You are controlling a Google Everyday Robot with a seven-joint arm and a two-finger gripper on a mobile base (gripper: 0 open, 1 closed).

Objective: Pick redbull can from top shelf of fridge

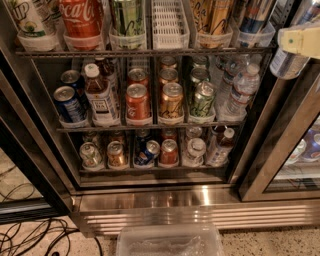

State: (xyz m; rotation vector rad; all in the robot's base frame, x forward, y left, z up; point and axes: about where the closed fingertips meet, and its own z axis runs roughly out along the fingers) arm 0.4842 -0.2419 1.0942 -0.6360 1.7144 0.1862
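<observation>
My gripper (300,41), pale cream, is at the top right, in front of the fridge's door frame and outside the shelves. It is shut on the redbull can (286,64), a slim silver can with blue panels whose lower end hangs below the fingers. The top shelf (150,51) is a thin dark wire rack with plastic bins of tall cans. Another blue-and-silver can (257,15) stands in its rightmost clear bin, just left of my gripper. The fridge (200,207) has a ribbed steel base.
The dark-framed glass door (280,150) stands open at the left. Lower racks hold short cans (137,102) and water bottles (240,92). A clear plastic tub (170,242) sits on the floor in front. Cables (30,235) lie at the lower left.
</observation>
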